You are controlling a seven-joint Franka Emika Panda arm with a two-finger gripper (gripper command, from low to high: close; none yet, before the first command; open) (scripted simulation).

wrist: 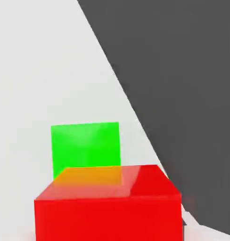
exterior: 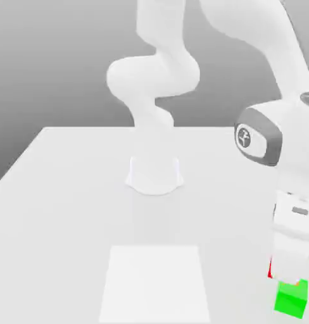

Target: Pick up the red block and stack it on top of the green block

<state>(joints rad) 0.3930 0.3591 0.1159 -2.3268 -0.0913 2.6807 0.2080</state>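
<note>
Nearest the hand camera we have the small, plain, matte red cube (wrist: pixel 108 219), grasped in the white two-finger gripper (exterior: pixel 287 277) and looking raised, since it looms much larger than its twin. Just beyond it lies the small, plain, matte green cube (wrist: pixel 86 145), partly hidden by the red one, on the pale, smooth tabletop (wrist: pixel 46 61). At the exterior view's right, the gripper hangs close over the green cube.

We judge the step in hand to be carrying the red cube across and lining it up. We should keep our grip steady and make sure the red cube's underside clears the green cube's top before moving sideways; too low, and we would shove the green cube away. Then we match edges and centres, turning the wrist slightly if the faces disagree, lower straight down to light contact, release gently and rise vertically.
</note>
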